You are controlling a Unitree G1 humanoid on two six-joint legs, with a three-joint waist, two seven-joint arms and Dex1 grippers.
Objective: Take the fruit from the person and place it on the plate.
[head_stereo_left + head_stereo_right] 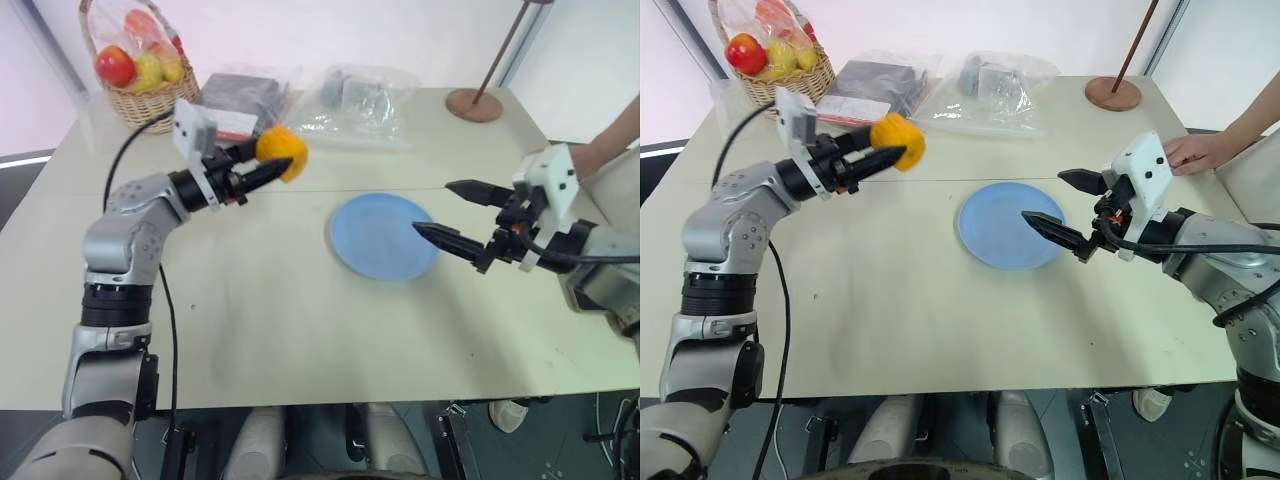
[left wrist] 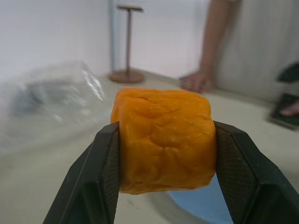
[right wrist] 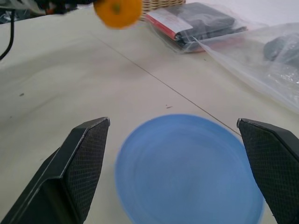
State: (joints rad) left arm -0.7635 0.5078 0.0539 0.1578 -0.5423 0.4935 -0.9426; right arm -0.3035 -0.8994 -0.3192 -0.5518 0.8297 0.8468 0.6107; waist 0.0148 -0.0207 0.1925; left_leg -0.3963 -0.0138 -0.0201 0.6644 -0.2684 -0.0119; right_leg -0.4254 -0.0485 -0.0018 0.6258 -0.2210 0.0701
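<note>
The yellow-orange fruit (image 1: 282, 152) hangs above the table's left half, clamped between the fingers of my left gripper (image 1: 274, 167), which is shut on it. In the left wrist view the blocky fruit (image 2: 163, 140) sits squarely between both pads. The light-blue plate (image 1: 383, 236) lies flat at the table's middle, to the right of the fruit. My right gripper (image 1: 445, 213) stands open at the plate's right edge, nothing between its fingers (image 3: 88, 163). The person's hand (image 1: 1196, 152) rests on the table's right edge.
A wicker basket (image 1: 140, 62) with a red apple and pale fruits stands at the back left. Clear plastic bags (image 1: 352, 105) and a dark packet (image 1: 245, 98) lie along the back. A brown round stand with a rod (image 1: 474, 103) is back right.
</note>
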